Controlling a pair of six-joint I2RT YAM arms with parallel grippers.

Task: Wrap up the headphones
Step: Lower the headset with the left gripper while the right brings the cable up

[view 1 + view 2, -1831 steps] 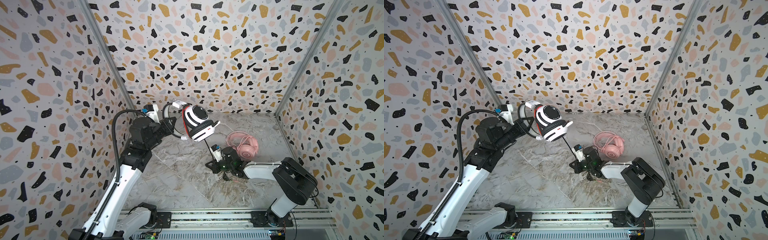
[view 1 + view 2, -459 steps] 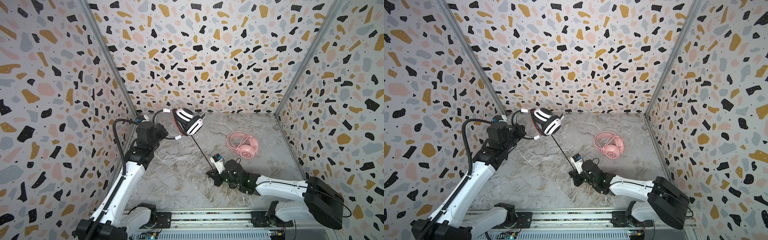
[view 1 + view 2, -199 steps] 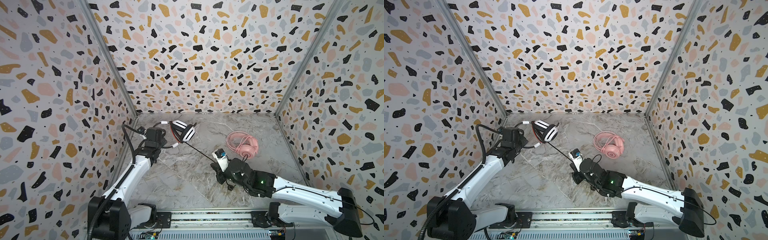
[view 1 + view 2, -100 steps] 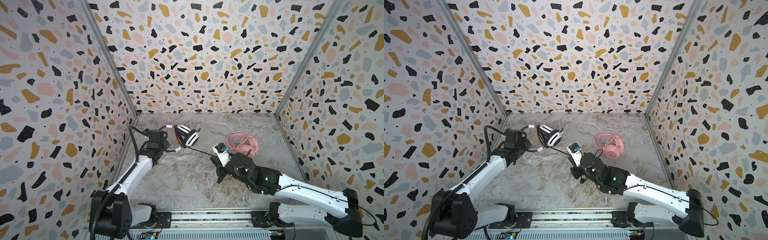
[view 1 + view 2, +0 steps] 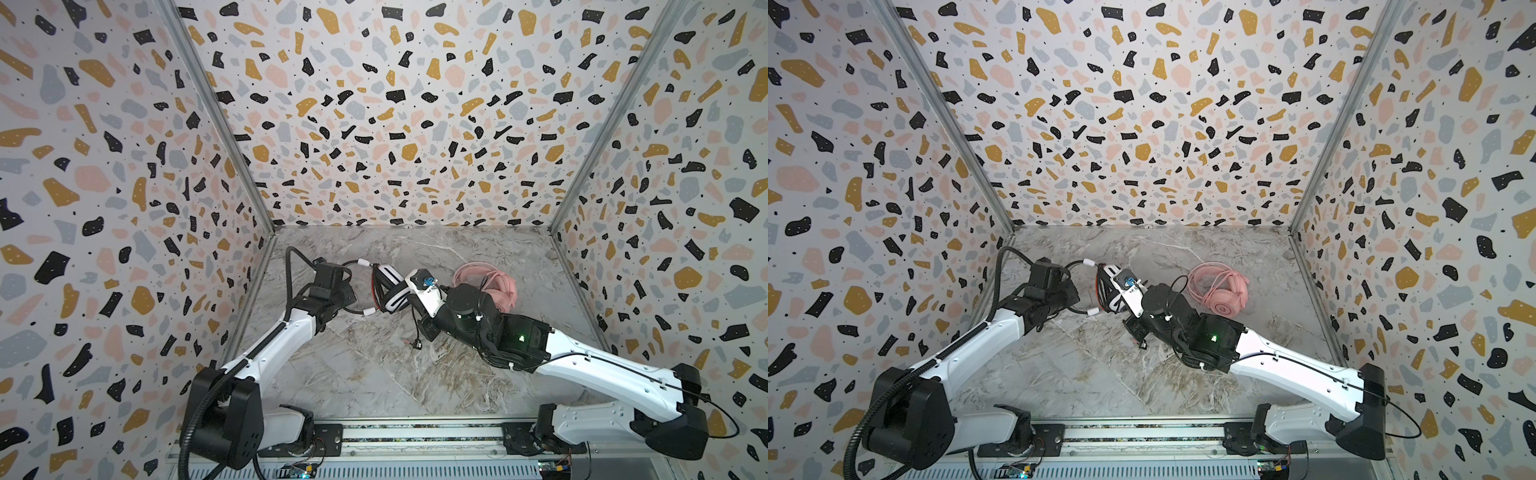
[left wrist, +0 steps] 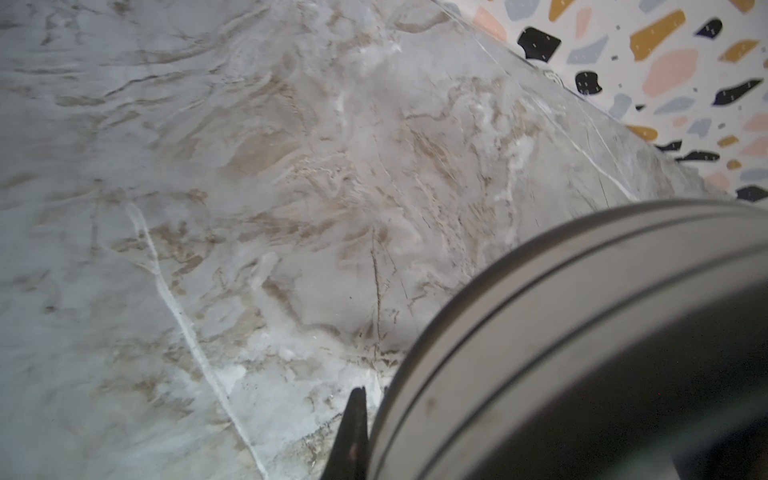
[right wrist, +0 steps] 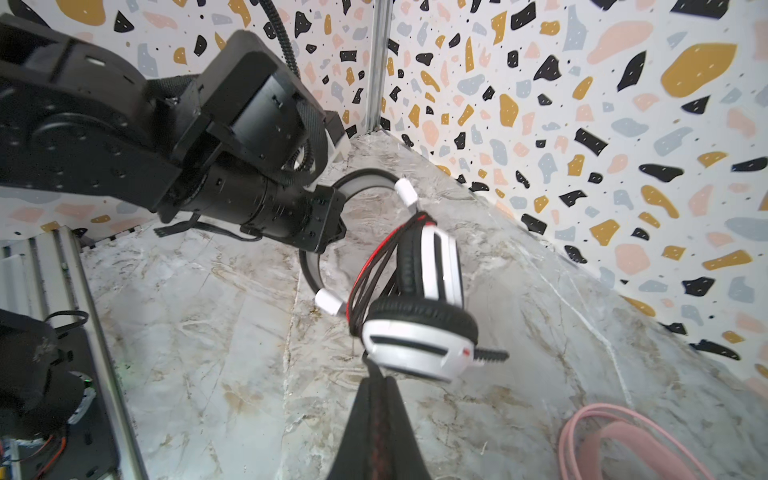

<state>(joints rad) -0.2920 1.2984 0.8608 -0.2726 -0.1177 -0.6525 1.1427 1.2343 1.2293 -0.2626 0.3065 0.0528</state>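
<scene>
Right wrist view: white headset [image 7: 415, 345], clamped by left fingers [image 7: 324, 241], sank toward right fingers [image 7: 403, 449] pinching its cable [image 7: 365, 270].

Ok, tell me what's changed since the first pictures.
The left gripper, shut on the headband of the white headset, has brought it down from high up to close over the table. The right gripper, shut on the black cable, has risen over mid-table and is now right beside the earcups, where the cable is looped. The pink headset stayed put at the right rear.
</scene>
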